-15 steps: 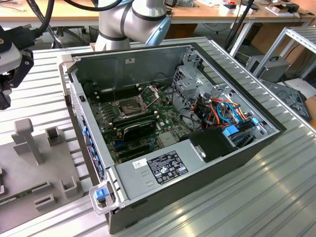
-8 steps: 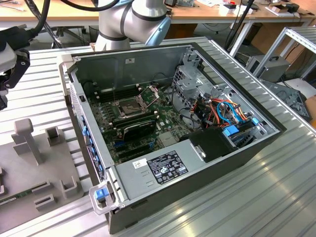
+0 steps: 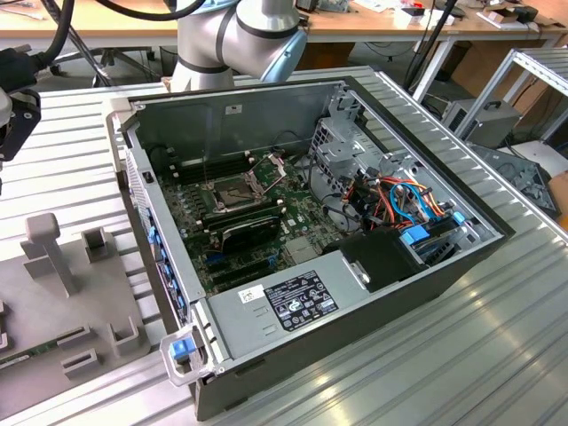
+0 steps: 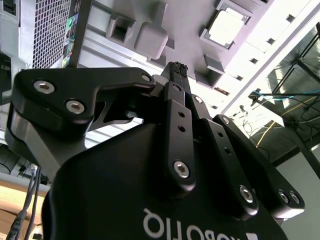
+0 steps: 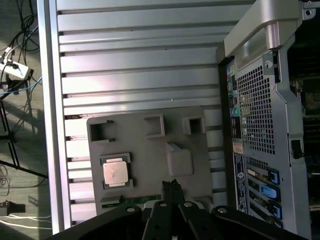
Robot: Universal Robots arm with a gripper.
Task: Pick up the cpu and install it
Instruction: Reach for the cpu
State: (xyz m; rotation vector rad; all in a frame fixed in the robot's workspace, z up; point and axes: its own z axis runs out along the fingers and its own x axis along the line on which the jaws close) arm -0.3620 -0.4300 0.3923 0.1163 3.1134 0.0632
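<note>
First wrist view: the pincer (image 5: 173, 184) has its two fingers pressed together with nothing between them, hanging over the grey fixture plate (image 5: 147, 160). The cpu (image 5: 116, 172) lies flat in a square nest on that plate, near the fingertips but apart from them; the second wrist view shows it there too. The plate rests on the ribbed metal desk (image 5: 135, 60), just beside the open computer case (image 5: 260, 115). In the exterior view, a silver socket (image 3: 232, 189) sits on the motherboard inside the case.

Lab: slatted aluminium bench (image 3: 497, 337), opened computer (image 3: 222, 115)
</note>
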